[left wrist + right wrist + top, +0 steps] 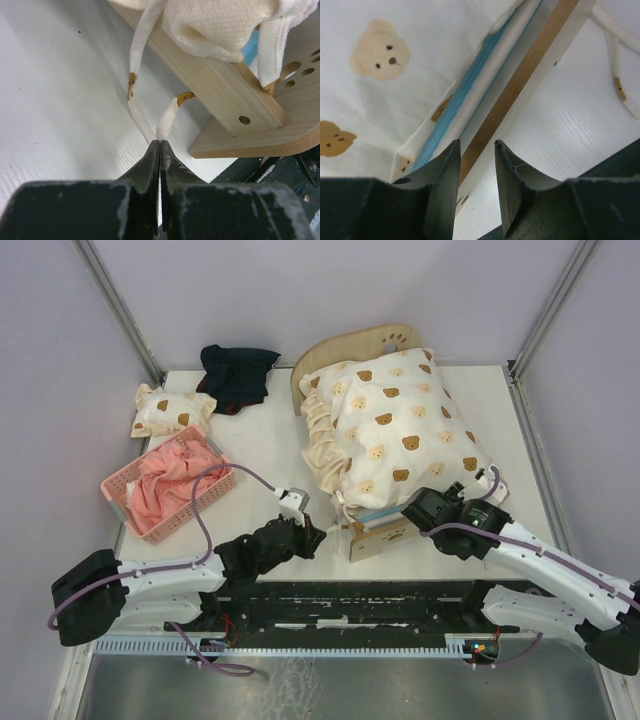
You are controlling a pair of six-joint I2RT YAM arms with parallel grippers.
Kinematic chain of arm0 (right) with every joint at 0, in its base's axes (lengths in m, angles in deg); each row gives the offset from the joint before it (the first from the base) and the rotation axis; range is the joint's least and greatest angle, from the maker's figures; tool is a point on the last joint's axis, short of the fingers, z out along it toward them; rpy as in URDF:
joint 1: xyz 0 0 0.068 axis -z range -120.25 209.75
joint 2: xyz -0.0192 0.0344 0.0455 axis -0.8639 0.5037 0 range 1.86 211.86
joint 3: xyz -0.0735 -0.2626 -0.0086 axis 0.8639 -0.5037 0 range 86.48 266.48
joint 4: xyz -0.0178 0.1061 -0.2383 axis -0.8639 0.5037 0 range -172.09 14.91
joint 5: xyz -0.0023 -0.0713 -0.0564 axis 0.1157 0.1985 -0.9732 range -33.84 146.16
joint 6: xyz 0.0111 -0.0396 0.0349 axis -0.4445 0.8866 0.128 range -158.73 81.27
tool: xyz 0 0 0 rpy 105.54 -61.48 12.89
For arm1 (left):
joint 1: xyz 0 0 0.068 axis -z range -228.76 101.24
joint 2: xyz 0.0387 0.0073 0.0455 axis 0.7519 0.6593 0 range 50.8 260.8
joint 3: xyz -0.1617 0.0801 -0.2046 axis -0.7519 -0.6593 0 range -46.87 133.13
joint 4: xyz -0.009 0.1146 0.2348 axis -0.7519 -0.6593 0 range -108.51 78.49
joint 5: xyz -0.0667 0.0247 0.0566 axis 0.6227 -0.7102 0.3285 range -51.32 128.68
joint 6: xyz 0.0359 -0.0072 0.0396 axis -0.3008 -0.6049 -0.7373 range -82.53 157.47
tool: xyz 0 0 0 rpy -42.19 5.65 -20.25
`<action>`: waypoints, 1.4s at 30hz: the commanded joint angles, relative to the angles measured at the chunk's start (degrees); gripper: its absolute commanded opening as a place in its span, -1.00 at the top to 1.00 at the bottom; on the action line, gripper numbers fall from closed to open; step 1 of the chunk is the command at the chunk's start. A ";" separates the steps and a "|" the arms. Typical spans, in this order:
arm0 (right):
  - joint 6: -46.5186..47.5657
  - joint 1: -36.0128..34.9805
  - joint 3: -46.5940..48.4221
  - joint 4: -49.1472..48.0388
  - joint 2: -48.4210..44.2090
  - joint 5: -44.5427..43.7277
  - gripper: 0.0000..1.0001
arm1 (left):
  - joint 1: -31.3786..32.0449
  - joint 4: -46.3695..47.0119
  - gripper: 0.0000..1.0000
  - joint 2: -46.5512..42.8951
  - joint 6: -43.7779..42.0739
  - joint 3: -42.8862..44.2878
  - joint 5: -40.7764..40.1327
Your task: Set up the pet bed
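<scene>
Looking from the left wrist, the left gripper (160, 144) is pinching a cream tie (167, 117) beside the bed (235, 95). The right wrist shows the right gripper (476, 146) spread astride the footboard (522, 82), contact unclear. Overhead, the bed sits mid-table (270, 450) under a quilt (400, 430). A basket (195, 510) holds pink cloth (165, 485), with a pillow (170, 410) behind.

Pet bed (378, 539) of pale matt plywood; quilt (400, 430) and tie (167, 117) soft woven cloth; basket (185, 515) pink plastic
</scene>
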 commanded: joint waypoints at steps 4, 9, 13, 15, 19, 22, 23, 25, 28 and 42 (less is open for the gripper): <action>5.22 4.83 -2.44 -1.17 0.40 -6.84 0.18 | -0.38 3.63 0.95 2.82 -1.67 4.10 0.58; 13.12 10.58 -5.30 -8.29 0.20 -4.00 0.56 | -0.98 3.81 0.95 5.56 -1.94 6.17 1.20; 18.14 13.97 -5.35 -10.49 0.37 -5.11 0.94 | -1.27 4.54 0.95 7.20 -2.30 7.45 1.97; 21.47 16.26 -5.23 -12.70 0.75 -5.88 0.96 | -1.41 5.13 0.95 8.24 -2.51 8.01 2.27; 30.58 21.67 -6.56 -20.87 1.38 -5.06 0.96 | -2.43 6.05 0.95 11.55 -3.05 9.80 3.75; 37.34 27.82 -5.80 -25.37 2.85 -3.71 0.97 | -4.39 6.81 0.95 14.08 -3.44 11.37 5.82; 39.83 29.83 -5.12 -26.90 3.47 -2.57 0.97 | -5.13 7.07 0.95 14.87 -3.53 11.88 6.72; 46.05 32.84 -3.09 -30.23 4.62 0.78 0.97 | -7.09 7.81 0.95 16.14 -3.54 12.94 9.55; 53.67 33.49 -0.21 -31.78 4.84 6.09 0.89 | -9.70 8.94 0.95 17.71 -3.65 14.57 13.46; 89.79 32.60 -0.72 -38.95 -11.48 46.31 0.10 | -16.32 10.04 0.95 22.37 -1.96 17.83 23.75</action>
